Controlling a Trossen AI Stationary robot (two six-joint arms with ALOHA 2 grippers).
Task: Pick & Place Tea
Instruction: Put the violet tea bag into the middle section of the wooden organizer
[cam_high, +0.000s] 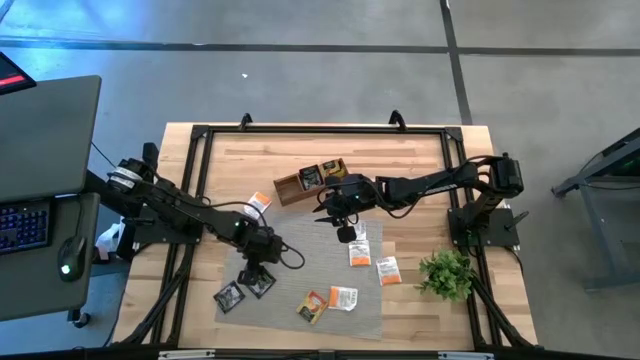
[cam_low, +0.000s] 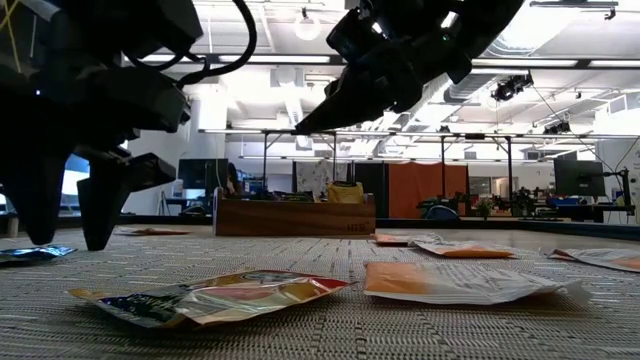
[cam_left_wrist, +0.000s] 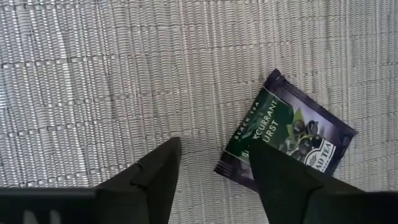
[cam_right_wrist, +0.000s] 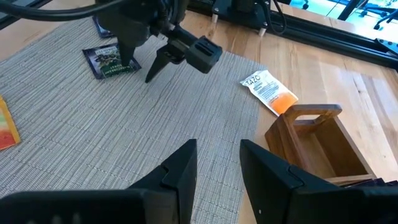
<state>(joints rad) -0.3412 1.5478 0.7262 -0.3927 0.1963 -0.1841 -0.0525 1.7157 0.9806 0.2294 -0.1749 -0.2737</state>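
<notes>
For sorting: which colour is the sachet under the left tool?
Dark purple-black sachet, clearest in the left wrist view.

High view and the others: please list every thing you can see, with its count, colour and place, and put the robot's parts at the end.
table: one, light wood, under everything
mat: one, grey woven, on the table's near half
box: one, brown wood, mid-table, with some sachets inside, count unclear
black sachets: two, on the mat's left part
orange-yellow sachet: one, at the mat's near edge
white-orange sachets: five, one left of the box, three between the box and the plant, one at the mat's near edge
plant: one, green, right near corner
keyboard: one, dark, on the desk at far left
left gripper: open, over a black sachet
right gripper: open, empty, beside the box
</notes>
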